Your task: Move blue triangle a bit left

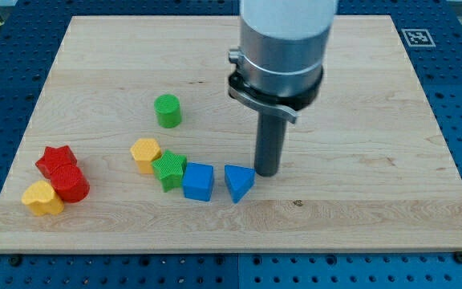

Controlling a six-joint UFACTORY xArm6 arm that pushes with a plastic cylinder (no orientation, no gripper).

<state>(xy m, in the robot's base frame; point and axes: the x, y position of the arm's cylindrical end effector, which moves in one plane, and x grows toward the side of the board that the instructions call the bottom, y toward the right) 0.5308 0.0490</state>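
We found my tip resting on the tabletop just at the view's right of the blue triangle, close against its upper right corner; whether the two were touching or a hair apart, we could not tell. That placement made sense to us: a push toward the view's left has to start from the triangle's right side. There was no claw on this arm to be open or closed, only the straight dark rod under the grey cylinder.

The blue triangle lay low on the board, about midway across the view. Just beside it on the left sat the blue cube, with a narrow gap between them, and beyond that the green star and the yellow block, packed in a loose chain. We judged that gap to be the only free room, so a long push would shove the cube too.

The green cylinder stood well apart above. The red star, red block and yellow heart clustered far at the view's left.
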